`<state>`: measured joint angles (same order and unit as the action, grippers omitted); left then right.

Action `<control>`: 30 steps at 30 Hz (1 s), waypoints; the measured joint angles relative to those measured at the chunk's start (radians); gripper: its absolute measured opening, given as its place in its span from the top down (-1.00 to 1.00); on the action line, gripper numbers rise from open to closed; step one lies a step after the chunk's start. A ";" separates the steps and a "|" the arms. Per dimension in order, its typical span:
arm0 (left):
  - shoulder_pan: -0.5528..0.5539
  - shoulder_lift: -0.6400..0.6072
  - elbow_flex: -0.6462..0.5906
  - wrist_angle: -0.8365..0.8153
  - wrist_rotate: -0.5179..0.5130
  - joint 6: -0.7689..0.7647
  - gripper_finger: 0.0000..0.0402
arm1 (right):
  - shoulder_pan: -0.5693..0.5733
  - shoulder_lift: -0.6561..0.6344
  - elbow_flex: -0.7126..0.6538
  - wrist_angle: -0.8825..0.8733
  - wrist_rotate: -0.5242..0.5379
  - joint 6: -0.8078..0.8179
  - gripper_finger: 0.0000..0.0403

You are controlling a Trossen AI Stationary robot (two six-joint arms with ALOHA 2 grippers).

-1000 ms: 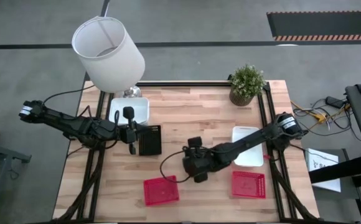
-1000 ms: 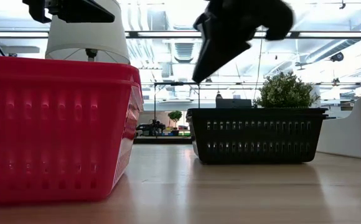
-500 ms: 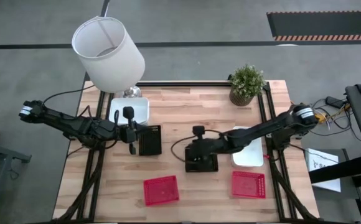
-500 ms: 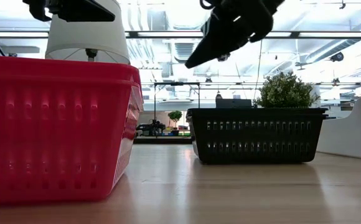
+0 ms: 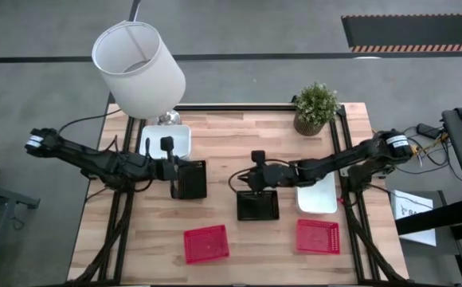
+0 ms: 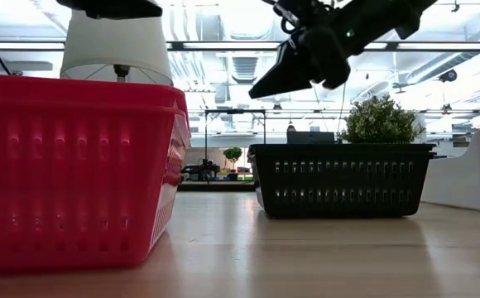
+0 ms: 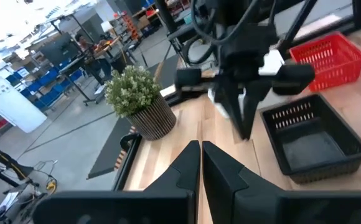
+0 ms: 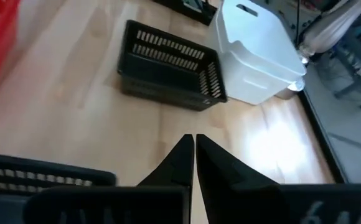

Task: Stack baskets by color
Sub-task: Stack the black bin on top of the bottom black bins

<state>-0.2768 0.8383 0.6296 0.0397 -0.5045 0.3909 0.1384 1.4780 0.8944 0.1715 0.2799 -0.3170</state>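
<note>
Scene: a butcher-block table (image 5: 239, 143) on a dark frame, two dark arms reaching in from either side.
Right gripper (image 5: 256, 162): poised above the table just behind a black basket (image 5: 258, 205), fingers pressed together and holding nothing; in the low view it hangs high over the basket with its tips pointing down and to the left.
Left gripper (image 5: 167, 147): over the left side of the table, beside another black basket (image 5: 191, 179); fingers closed, empty.
Black baskets: two seen from above, one near the table's middle, one left of it, well apart. The right wrist view shows the farther one (image 8: 168, 65) standing just beside a white basket (image 8: 258, 53).
White baskets: one (image 5: 166, 142) at the back left, near the lamp's foot; another (image 5: 317, 195) on the right side, partly under the right arm.
Red baskets: two along the front edge, one (image 5: 206, 244) left of centre, one (image 5: 319, 236) to the right, each standing alone. The low view is filled at left by a red mesh wall (image 6: 74, 165).
Stacks: from above, no basket is seen inside another.
Other things: a white lampshade (image 5: 138, 68) tilted over the back left corner; a potted plant (image 5: 315, 108) at the back right.
Writing: none legible on baskets, arms or table.
Room: the left wrist view shows a workshop floor with blue shelving beyond the plant.
</note>
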 joint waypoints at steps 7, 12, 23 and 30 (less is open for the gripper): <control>0.000 0.076 0.000 0.081 0.000 -0.020 1.00 | -0.028 -0.057 0.000 0.000 -0.053 -0.013 0.96; 0.000 0.118 0.000 0.088 0.000 -0.020 1.00 | -0.022 -0.129 0.000 -0.038 -0.055 0.151 0.96; 0.001 0.194 0.000 0.180 0.000 0.021 1.00 | -0.005 -0.177 -0.064 0.045 -0.051 0.062 0.96; 0.000 0.194 0.005 0.237 0.000 -0.028 1.00 | -0.130 -0.283 -0.052 0.200 -0.213 -0.108 0.96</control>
<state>-0.2768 1.0325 0.6348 0.2766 -0.5049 0.3633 0.0084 1.1946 0.8420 0.3717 0.0668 -0.4253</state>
